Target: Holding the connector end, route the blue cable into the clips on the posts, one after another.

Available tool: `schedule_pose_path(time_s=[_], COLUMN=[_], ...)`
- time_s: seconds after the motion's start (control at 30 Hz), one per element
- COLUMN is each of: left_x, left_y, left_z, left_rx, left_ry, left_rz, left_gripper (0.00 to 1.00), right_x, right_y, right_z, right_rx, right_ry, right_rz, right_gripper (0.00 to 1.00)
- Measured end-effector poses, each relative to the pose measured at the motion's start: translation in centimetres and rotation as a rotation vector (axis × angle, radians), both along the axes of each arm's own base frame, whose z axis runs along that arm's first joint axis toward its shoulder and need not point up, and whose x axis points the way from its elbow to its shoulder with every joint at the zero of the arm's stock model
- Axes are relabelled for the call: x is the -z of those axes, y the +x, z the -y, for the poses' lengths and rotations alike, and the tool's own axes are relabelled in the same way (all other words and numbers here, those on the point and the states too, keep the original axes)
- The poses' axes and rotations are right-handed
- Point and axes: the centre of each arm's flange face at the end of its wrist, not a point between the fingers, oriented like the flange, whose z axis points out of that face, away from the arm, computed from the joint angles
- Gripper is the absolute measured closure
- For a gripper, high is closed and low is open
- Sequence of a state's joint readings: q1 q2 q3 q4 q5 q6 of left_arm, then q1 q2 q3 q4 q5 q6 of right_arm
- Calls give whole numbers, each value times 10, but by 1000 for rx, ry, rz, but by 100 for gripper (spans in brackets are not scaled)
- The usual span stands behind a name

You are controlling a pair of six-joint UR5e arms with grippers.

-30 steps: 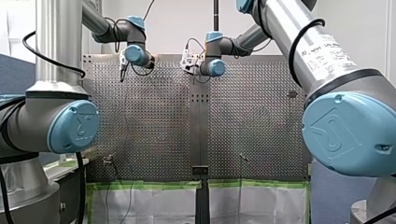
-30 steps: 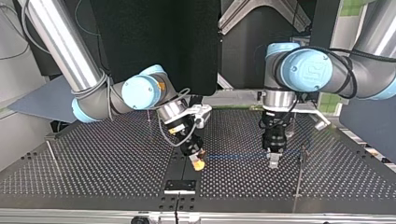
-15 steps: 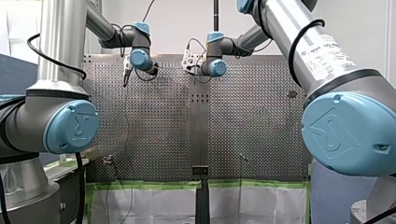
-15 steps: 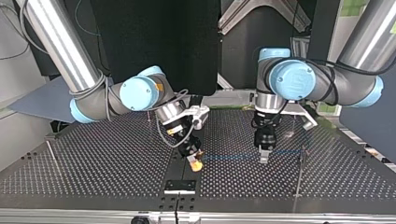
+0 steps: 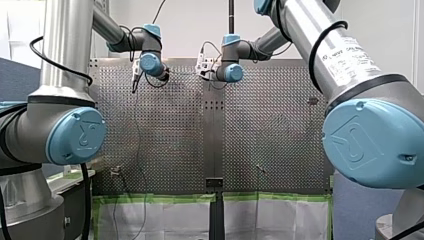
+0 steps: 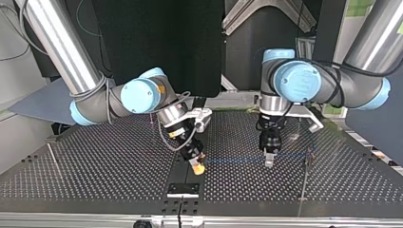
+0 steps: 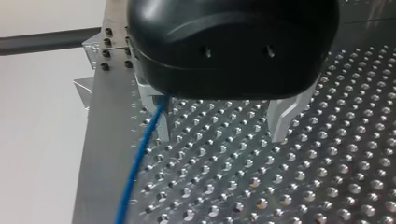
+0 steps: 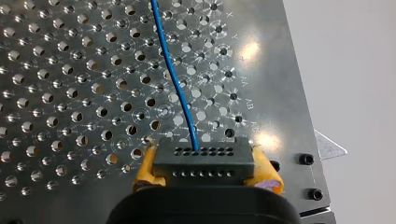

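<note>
Here, the front view puts the work at the far end of the perforated metal bench (image 5: 270,130). Top view: the thin blue cable (image 6: 233,159) runs straight from my right gripper (image 6: 198,166) to my left gripper (image 6: 269,160). Left wrist view: metal fingers wide apart, cable beside one. Right wrist view: yellow-padded fingers clamp the dark rectangular connector (image 8: 204,156). Light and limp, the cable is best led by that rigid connector.

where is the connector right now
The connector sits clamped in my right pincer, just left of centre in the top view, with the blue cable running from it toward my left pincer.
</note>
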State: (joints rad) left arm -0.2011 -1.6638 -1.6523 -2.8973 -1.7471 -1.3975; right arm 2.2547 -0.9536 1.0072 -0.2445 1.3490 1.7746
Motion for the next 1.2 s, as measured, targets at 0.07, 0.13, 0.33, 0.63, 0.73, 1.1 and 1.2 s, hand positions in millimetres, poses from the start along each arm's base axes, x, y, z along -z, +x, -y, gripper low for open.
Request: schedule_pose_path(time_s=[0.07,0.13,0.33,0.63,0.73,1.1,1.2], left_x=[-3,-4,-12,-13,-13,-17,-18], left_y=[-1,-2,-5,-4,-3,0,0], left_z=[-1,-2,-5,-8,-9,-8,-7], left_rx=[-2,-3,-9,-27,-31,-40,-35], left_ry=[0,0,-2,-3,-4,-32,-45], left_rz=[2,3,18,21,23,62,69], left_gripper=[0,0,0,0,0,72,100], right_x=[1,1,3,7,8,10,11], right_y=[0,-1,0,0,0,1,0], right_z=[1,1,2,2,3,3,4], right_rx=[1,1,2,1,2,-1,0], right_ry=[0,1,2,7,8,11,12], right_rz=[-1,-2,-4,-8,-9,-14,-14], right_gripper=[100,100,100,100,100,100,100])
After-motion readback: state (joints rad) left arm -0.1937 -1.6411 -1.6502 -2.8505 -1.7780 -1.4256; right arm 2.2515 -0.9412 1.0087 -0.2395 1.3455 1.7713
